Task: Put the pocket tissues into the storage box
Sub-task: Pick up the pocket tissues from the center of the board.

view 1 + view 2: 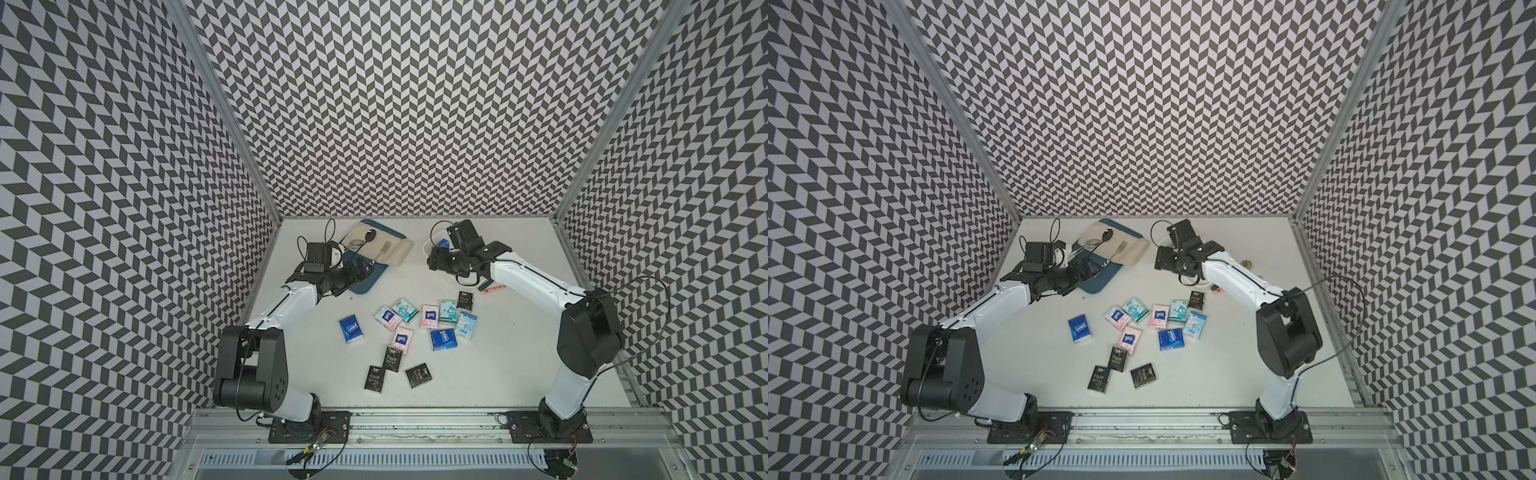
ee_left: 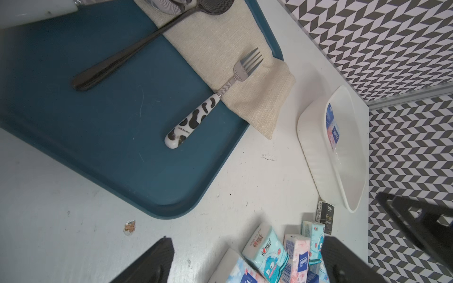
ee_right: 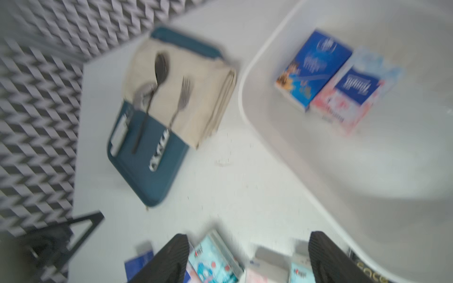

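While both arms lean toward the back wall, we see the white counter (image 1: pixel 519 365) filling the lower middle of both top views. The left tool (image 2: pixel 246 245) hangs over the near corner of the tray, left of centre, its fingers spread wide with nothing between them. The right tool (image 3: pixel 250 236) is right of centre at the storage box; the wrist picture is blurred, yet its fingers stand apart and pinch nothing. The flat blue tray (image 1: pixel 362 286) sits at the upper left of the counter. The storage box (image 2: pixel 316 156), a white tub, is largely hidden under the right arm in both top views. A beige cloth (image 1: pixel 397 249) covers the tray's far half. Two packets lie side by side inside the box: a dark blue packet (image 3: pixel 316 66) and a pink-white packet (image 3: pixel 355 90). A dozen more pocket tissues (image 1: pixel 430 316) lie scattered mid-counter, outside the box. A dark spoon (image 2: pixel 122 61) and a cow-patterned fork (image 2: pixel 220 98) rest on the cloth and tray.
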Robot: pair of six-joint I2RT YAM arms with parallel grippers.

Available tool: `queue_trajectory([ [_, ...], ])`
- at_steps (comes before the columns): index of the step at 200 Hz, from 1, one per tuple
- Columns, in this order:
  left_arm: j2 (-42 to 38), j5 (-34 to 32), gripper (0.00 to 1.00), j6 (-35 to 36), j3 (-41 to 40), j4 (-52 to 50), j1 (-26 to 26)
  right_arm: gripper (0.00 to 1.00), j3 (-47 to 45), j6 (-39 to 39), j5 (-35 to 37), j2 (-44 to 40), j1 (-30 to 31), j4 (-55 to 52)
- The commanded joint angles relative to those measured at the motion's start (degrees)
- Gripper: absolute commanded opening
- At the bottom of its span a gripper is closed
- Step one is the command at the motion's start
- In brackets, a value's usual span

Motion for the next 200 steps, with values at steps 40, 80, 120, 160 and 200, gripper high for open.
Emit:
queue_trajectory([
  [40, -1.8, -2.0, 1.00, 3.8, -3.7, -3.6, -0.3, 0.77, -16.2, 1.4, 6.5, -9.1, 6.7, -5.3],
  [80, -3.2, -2.3, 1.00, 4.2, -5.4, -4.5, -0.3, 0.76, -19.1, 2.4, 8.3, -9.8, 6.8, -3.5],
  [120, -4.3, -2.4, 1.00, 4.2, -5.5, -5.1, -0.3, 0.74, -16.4, 2.5, 9.6, -5.6, 6.8, -1.7],
  [160, -5.0, -2.6, 1.00, 4.2, -5.5, -5.3, -0.3, 0.73, -14.2, 2.5, 11.0, -1.7, 6.7, -1.5],
  [200, -5.3, -2.5, 1.00, 4.4, -5.6, -5.4, -0.2, 0.69, -14.4, 2.9, 10.9, 0.3, 6.6, -0.8],
])
